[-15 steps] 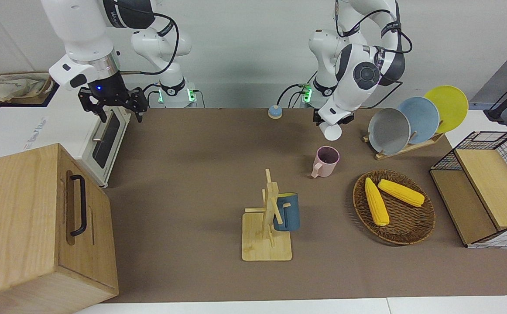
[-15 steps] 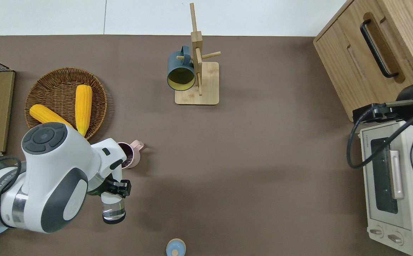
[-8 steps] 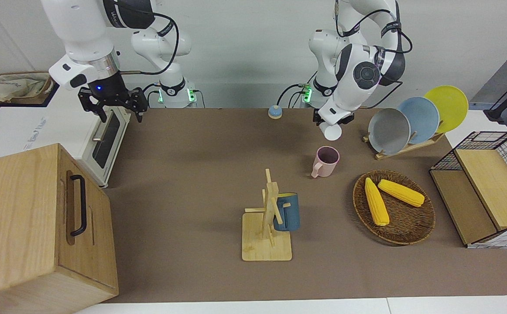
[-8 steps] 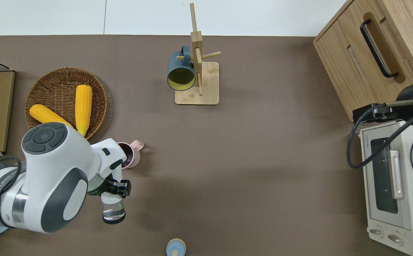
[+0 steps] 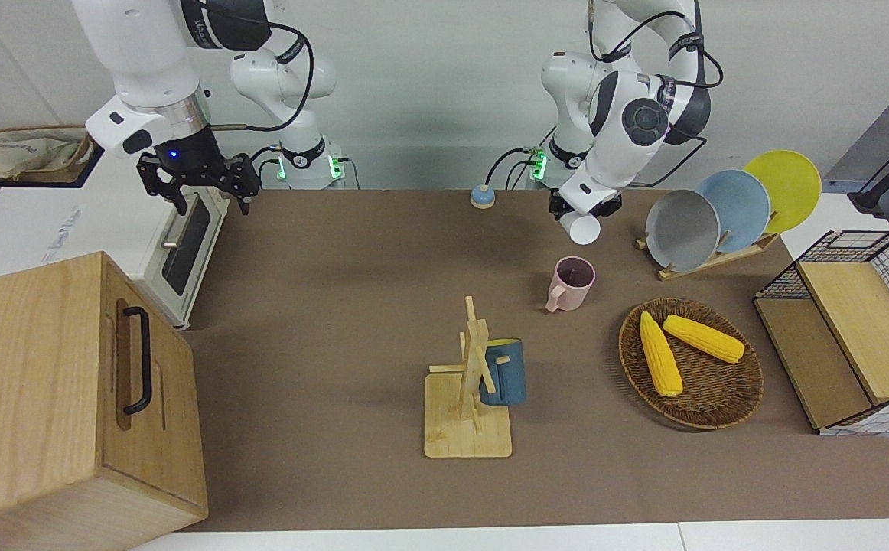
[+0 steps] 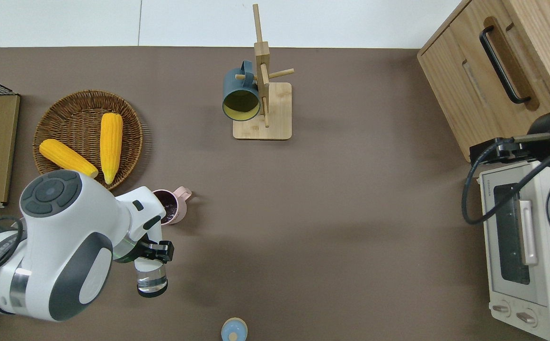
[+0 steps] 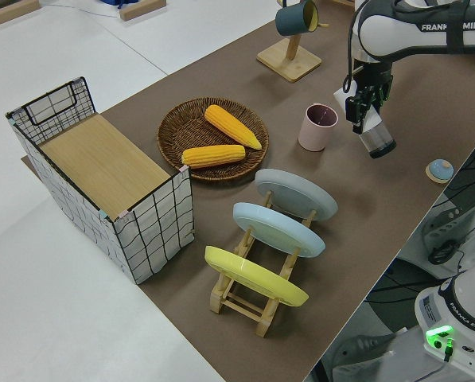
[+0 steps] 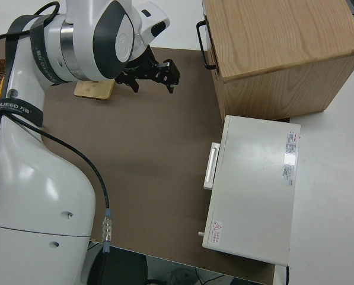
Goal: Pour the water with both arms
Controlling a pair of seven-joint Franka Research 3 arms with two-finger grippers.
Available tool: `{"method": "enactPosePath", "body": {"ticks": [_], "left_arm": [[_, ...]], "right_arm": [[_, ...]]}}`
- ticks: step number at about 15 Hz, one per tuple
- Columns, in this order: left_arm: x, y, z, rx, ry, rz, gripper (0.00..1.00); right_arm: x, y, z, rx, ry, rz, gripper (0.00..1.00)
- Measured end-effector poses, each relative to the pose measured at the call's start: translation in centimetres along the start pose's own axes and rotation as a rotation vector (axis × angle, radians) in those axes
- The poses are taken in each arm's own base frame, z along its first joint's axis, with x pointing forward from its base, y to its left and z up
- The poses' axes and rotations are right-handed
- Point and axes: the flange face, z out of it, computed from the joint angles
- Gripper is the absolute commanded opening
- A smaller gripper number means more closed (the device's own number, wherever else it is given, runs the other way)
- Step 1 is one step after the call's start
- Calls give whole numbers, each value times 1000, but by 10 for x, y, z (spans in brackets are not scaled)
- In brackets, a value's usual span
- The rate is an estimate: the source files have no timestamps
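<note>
**Left gripper holding a white-and-clear container near the pink mug**

The left gripper (image 6: 154, 251) is gripping a white-and-clear container (image 6: 152, 279) with its fingers clamped on the upper body; the container is tilting, its base pointing toward the robots. It appears to be holding a little water, though this is hard to confirm. The container is hanging over bare table mat, just beside the pink mug (image 5: 569, 282), which is standing upright on the brown mat (image 5: 353, 306) near the wicker basket (image 5: 720, 398) of corn. The right gripper (image 5: 198, 184) is parked, its fingers spread apart.
</note>
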Motion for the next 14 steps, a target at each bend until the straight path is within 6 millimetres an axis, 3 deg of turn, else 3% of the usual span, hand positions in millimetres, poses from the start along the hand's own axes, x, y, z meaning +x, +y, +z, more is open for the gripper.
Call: {"method": "enactPosePath", "body": {"ticks": [5, 9, 14], "left_arm": [[-28, -5, 13, -30, 147, 5, 0], [-35, -3, 21, -32, 182, 11, 0], [-52, -11, 11, -41, 232, -32, 0]], "right_arm": [[0, 0, 0, 0, 0, 0, 987], [0, 0, 0, 0, 0, 0, 990], [0, 0, 0, 0, 0, 0, 987]]}}
